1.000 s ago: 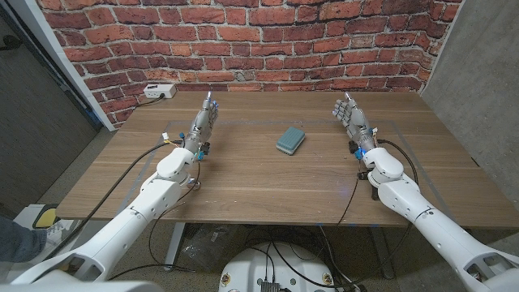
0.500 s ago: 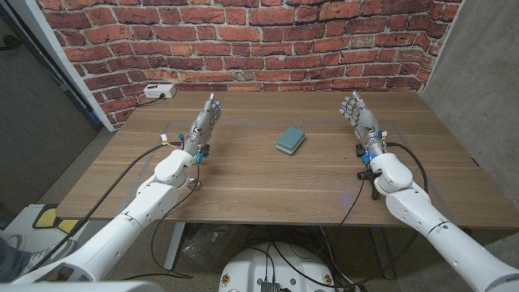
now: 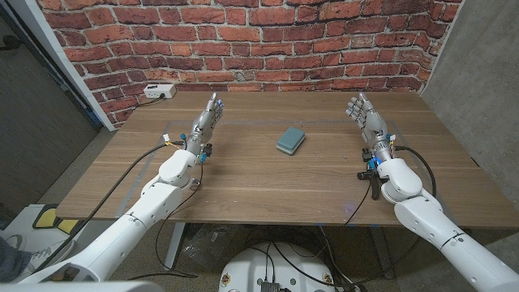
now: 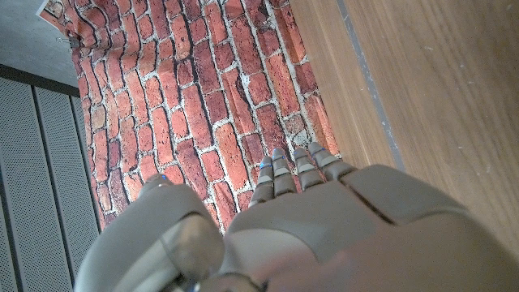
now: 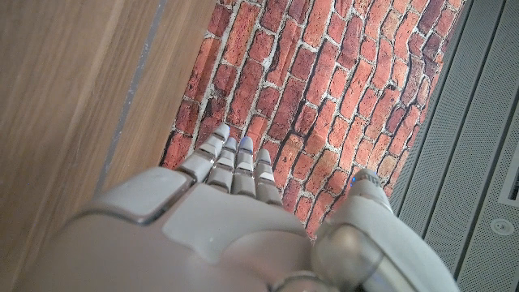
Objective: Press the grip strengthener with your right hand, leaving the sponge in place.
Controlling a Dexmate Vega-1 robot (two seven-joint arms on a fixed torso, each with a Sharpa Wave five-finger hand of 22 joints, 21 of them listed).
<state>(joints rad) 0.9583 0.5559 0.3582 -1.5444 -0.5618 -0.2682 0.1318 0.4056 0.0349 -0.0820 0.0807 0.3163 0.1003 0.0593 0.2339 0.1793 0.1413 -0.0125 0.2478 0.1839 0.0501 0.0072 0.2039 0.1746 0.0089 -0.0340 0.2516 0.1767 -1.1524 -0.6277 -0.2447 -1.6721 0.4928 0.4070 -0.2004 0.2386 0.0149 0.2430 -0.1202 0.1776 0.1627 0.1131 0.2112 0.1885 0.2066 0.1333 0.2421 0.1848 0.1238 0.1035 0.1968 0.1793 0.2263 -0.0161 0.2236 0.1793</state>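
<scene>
Right hand (image 3: 366,118): released, fingers extended, holding nothing. Left hand (image 3: 206,122): same. Sponge (image 3: 289,139) on table (image 3: 268,182) between hands, well apart from right hand. Grip strengthener: on table beside right wrist.

The right hand (image 3: 367,118) has drifted outward, farther from the sponge (image 3: 289,139), fingers close together.
</scene>
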